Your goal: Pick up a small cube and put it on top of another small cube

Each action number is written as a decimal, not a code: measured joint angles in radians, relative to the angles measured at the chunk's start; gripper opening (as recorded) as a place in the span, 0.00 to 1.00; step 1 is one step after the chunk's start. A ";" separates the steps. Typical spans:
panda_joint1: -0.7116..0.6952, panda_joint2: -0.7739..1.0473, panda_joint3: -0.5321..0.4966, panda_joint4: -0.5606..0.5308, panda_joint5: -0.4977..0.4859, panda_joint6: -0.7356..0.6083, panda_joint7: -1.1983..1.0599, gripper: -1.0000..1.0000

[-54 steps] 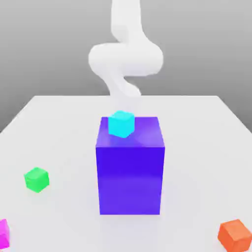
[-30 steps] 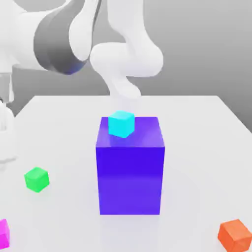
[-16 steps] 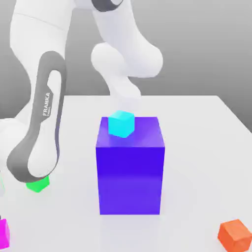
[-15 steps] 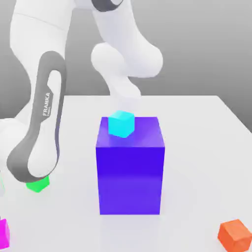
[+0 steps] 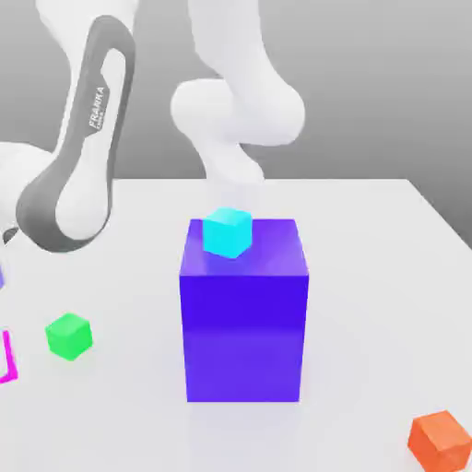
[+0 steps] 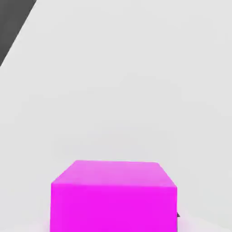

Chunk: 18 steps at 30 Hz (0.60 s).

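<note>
The small cube (image 6: 113, 197) is magenta and sits close under the hand camera, over bare white table. In the exterior view only its edge (image 5: 14, 364) shows at the far left, a little above the table. My gripper is shut on the small cube; its fingers are hidden behind the cube. The white and grey arm (image 5: 78, 175) bends down toward that left edge. A small green cube (image 5: 68, 335) rests on the table just right of the held one. A small cyan cube (image 5: 227, 231) sits on top of a big blue block (image 5: 243, 323).
The big blue block stands in the middle of the white table (image 5: 369, 277). An orange cube (image 5: 445, 440) lies at the front on the exterior view's right. The arm's base column (image 5: 235, 101) rises behind the block.
The arm swung down to the left, the gripper shut on the magenta cube, and the cube has since risen off the table. The forearm now stands higher, uncovering the green cube.
</note>
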 joint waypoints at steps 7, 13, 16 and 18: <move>-0.079 -0.234 -0.044 -0.254 -0.113 0.029 -0.234 0.00; -0.076 -0.172 -0.046 -0.330 -0.044 0.163 -0.385 0.00; -0.100 -0.076 0.000 -0.325 0.053 0.249 -0.455 1.00; -0.100 -0.076 0.000 -0.325 0.053 0.249 -0.455 1.00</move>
